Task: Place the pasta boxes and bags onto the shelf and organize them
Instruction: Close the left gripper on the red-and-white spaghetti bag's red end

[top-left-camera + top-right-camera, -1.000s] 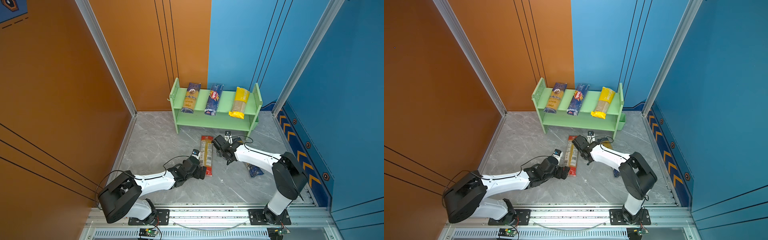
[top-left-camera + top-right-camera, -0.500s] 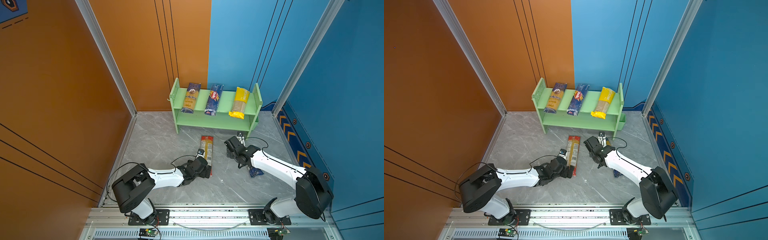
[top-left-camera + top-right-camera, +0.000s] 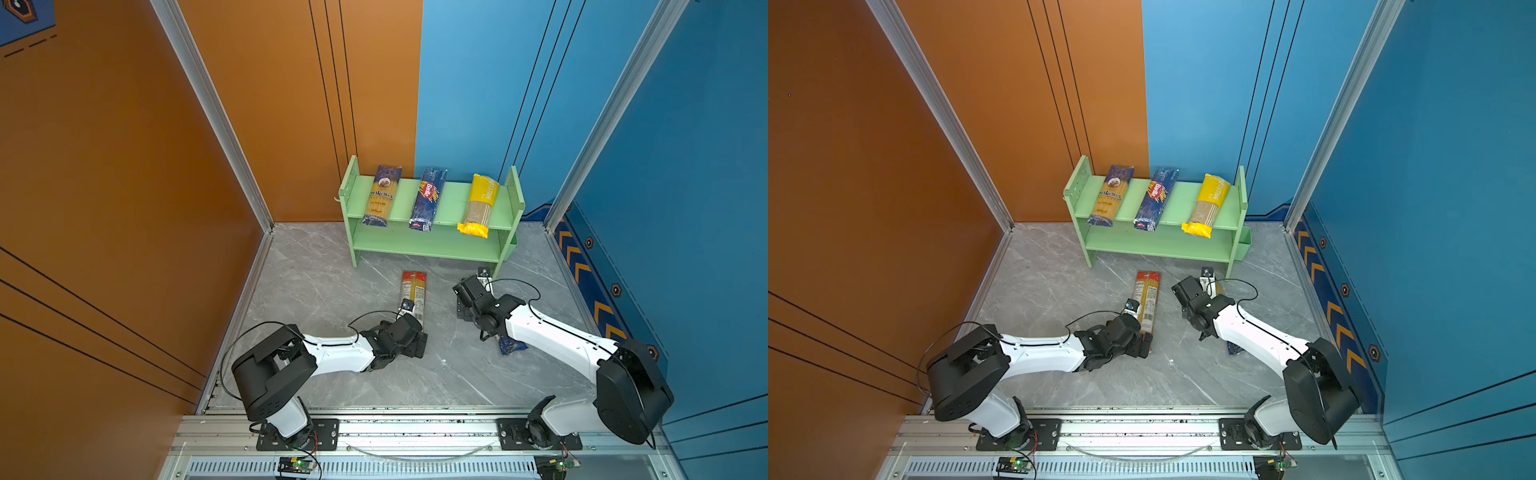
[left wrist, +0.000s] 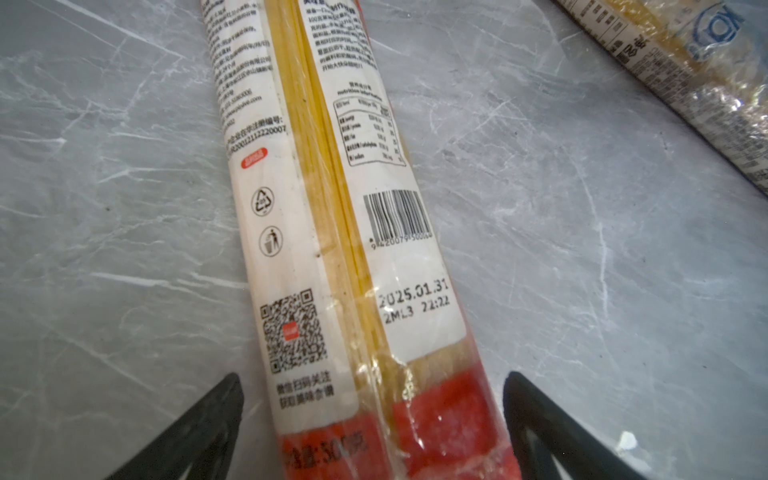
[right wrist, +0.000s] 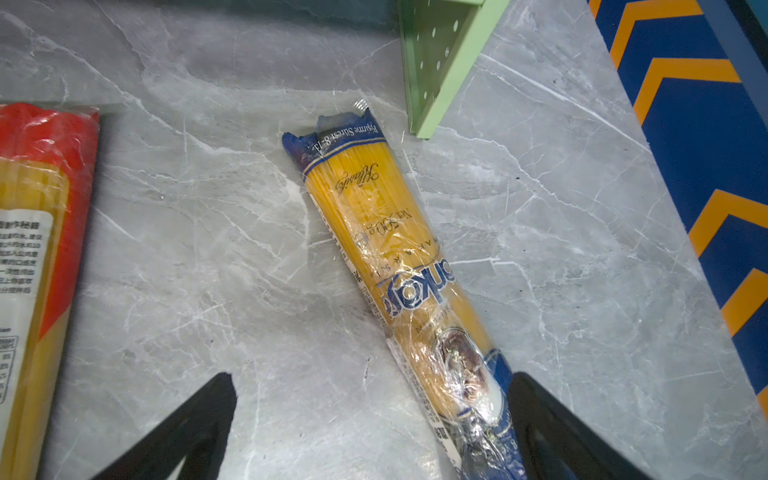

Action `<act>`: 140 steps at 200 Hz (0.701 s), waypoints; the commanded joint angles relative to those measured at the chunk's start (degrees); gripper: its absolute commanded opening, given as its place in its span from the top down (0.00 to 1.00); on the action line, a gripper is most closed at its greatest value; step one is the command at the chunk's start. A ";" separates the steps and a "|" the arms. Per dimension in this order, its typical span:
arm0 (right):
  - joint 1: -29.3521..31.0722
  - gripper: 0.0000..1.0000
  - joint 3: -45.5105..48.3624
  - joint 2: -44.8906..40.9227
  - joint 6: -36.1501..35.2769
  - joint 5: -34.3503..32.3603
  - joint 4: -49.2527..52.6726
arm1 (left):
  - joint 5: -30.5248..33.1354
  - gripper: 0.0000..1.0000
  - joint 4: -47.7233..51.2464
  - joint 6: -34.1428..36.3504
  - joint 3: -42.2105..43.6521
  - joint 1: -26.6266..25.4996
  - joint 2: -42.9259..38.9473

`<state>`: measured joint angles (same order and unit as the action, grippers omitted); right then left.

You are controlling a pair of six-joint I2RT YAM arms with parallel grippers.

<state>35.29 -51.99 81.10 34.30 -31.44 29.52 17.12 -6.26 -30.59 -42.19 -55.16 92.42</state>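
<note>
Three of the five packs are shelved: a blue-and-yellow pack (image 3: pixel 380 195), a dark blue pack (image 3: pixel 428 197) and a yellow pack (image 3: pixel 478 203) lie apart on the top tier of the green shelf (image 3: pixel 453 203), which stands beyond both claws. Its lower tier is bare. Two packs remain on the bench (image 3: pixel 316 291). The left claw (image 4: pixel 372 378) stands wide open astride the near end of the red-ended pack (image 3: pixel 413 295), fingers clear on both sides, nothing gripped. The right claw (image 5: pixel 372 376) is likewise spread wide over the second blue-and-yellow pack (image 5: pixel 390 249), which lies close to one finger, unclamped. Judgement: just past halfway, with two grasps and placements outstanding.
</note>
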 commanded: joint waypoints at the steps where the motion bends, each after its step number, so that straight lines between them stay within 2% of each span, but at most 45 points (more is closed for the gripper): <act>1: -0.22 0.00 1.08 -1.15 0.23 0.59 -0.60 | 2.11 0.02 2.97 -0.87 -2.47 -0.65 1.97; 44: -0.35 0.00 1.45 -1.50 0.30 0.50 -0.68 | 2.81 0.02 6.49 -0.55 -4.09 -0.92 3.74; 71: -0.31 0.00 1.36 -1.19 0.31 0.73 -0.87 | 5.35 0.02 10.85 0.53 -4.73 -0.85 3.71; 105: -0.44 0.00 1.11 -0.36 0.19 1.11 -1.21 | 7.76 0.02 14.17 2.01 -3.93 0.02 2.13; 140: -0.41 0.00 0.83 0.37 0.05 1.38 -1.44 | 7.47 0.02 14.67 2.69 -1.79 2.16 -0.21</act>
<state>35.22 -51.44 80.90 34.33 -30.61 28.64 22.55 4.27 -29.43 -45.82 -54.74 94.39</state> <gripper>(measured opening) 0.993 0.978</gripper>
